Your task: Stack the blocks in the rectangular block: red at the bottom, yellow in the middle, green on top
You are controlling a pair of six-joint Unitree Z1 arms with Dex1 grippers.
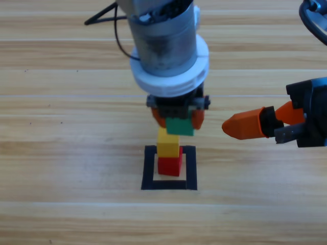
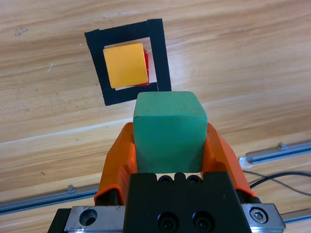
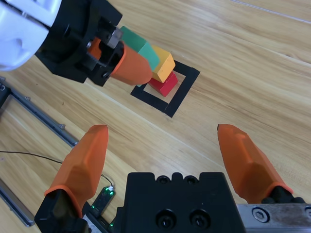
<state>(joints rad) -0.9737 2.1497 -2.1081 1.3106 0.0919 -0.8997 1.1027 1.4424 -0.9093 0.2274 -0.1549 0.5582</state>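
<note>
Left wrist view gives you the left gripper [image 2: 170, 145] clamped on the green cube [image 2: 169, 131], held above the yellow cube [image 2: 125, 64]. Red cube [image 2: 146, 73] is mostly hidden there; high view shows it inside the tape square [image 1: 149, 168]. Right gripper [image 3: 165, 155] waits at the right, jaws spread.

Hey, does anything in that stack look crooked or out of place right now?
Slightly. The yellow cube sits off-centre on the red cube, leaving a red edge showing. The green cube is not stacked yet; the left gripper holds it.
</note>
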